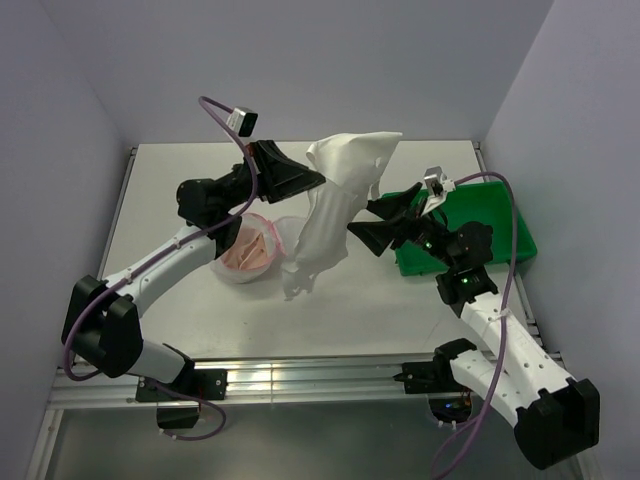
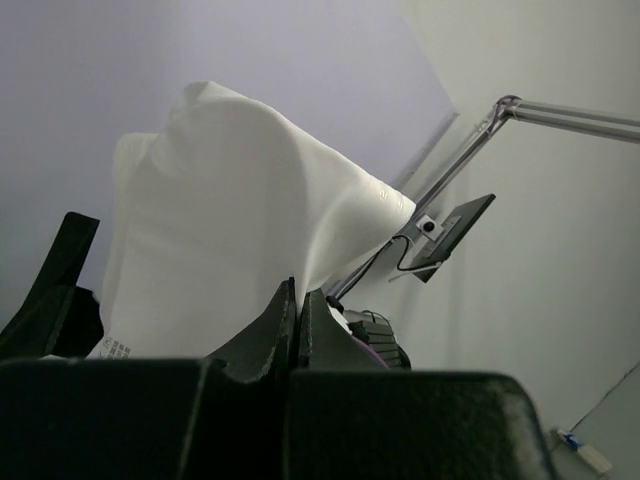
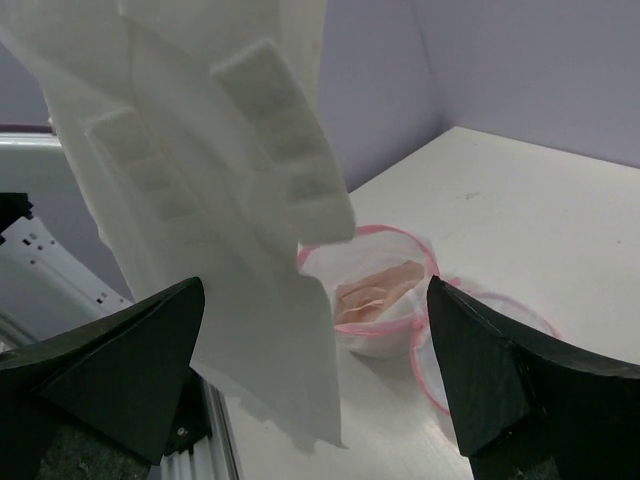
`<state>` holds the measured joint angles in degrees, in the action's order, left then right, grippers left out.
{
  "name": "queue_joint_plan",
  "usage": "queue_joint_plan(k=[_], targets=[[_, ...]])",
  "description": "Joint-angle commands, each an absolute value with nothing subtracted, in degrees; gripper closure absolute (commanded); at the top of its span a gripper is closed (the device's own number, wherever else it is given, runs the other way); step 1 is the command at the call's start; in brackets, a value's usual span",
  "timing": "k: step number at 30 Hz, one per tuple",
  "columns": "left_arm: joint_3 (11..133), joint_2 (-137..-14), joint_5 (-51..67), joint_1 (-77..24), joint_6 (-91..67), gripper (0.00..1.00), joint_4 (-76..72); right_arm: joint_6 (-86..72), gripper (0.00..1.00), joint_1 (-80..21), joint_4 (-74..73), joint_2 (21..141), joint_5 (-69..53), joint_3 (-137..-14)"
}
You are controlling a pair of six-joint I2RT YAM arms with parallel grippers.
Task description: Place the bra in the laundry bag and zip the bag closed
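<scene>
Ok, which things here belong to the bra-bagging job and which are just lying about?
Job: laundry bag, open; pink-beige bra lying inside it; left gripper, shut on a white garment held up high.
Lying about: green tray, on the table's right side.

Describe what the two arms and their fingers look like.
The left arm and right arm have white links, black joints. A purple cable loops along each. Their fingers are black, broad wedges; small green lights dot the right arm.

Soft even light, faint shadows; wrist views dimmer, foreground blurred.
</scene>
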<state>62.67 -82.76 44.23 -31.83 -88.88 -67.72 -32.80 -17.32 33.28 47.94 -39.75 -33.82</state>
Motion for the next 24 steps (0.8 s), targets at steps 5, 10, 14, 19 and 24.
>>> queue_joint_plan(k=[5, 10, 14, 19, 24], targets=[[61.7, -80.68, 45.79, -32.08, -90.88, 1.0, -75.41, -43.49, 0.0, -17.31, 52.46, 51.32, -48.33, -33.31], [61.35, -81.3, 45.53, -32.17, -92.55, 1.0, -77.69, -46.93, 0.0, -18.72, 59.13, 55.98, -50.44, -33.84], [61.0, -81.3, 45.27, -32.08, -92.38, 1.0, -77.7, -52.38, 0.0, -20.56, 66.52, 58.88, -52.21, -32.96], [60.65, -80.86, 44.65, -32.08, -90.44, 1.0, -76.03, -54.75, 0.02, -23.37, 72.32, 59.59, -51.51, -31.47], [58.8, -79.98, 42.37, -31.47, -89.04, 1.0, -74.54, -55.9, 0.09, -26.1, 74.0, 60.2, -51.42, -31.03]])
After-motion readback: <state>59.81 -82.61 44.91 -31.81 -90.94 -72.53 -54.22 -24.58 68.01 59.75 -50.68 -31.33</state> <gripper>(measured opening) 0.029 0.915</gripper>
